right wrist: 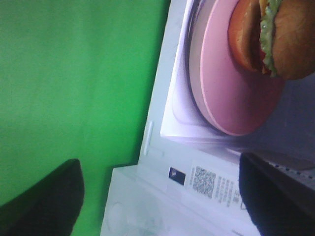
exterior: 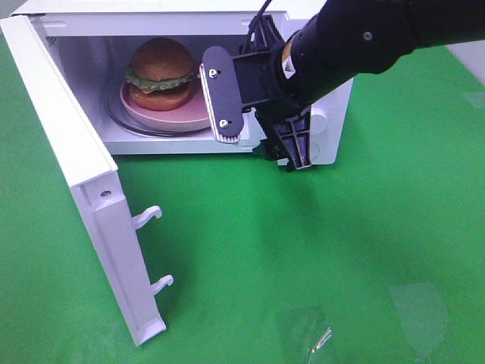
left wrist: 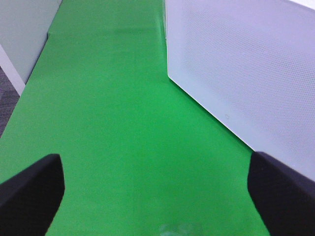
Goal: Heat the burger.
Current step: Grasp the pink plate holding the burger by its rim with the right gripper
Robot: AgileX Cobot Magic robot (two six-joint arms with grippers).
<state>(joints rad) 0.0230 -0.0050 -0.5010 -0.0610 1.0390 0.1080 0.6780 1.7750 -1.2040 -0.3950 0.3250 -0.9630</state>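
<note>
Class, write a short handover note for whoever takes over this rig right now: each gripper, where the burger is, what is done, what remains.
Left gripper: open, empty, over the green cloth beside a white meshed panel, likely the door.
Right gripper: open, empty, in front of the microwave opening.
Burger: on the pink plate inside the microwave; door wide open.
Done: burger loaded.
Left: close the door, then probably start the heating.

Right pincer (right wrist: 157, 169) spread wide, left pincer (left wrist: 155, 162) too
</note>
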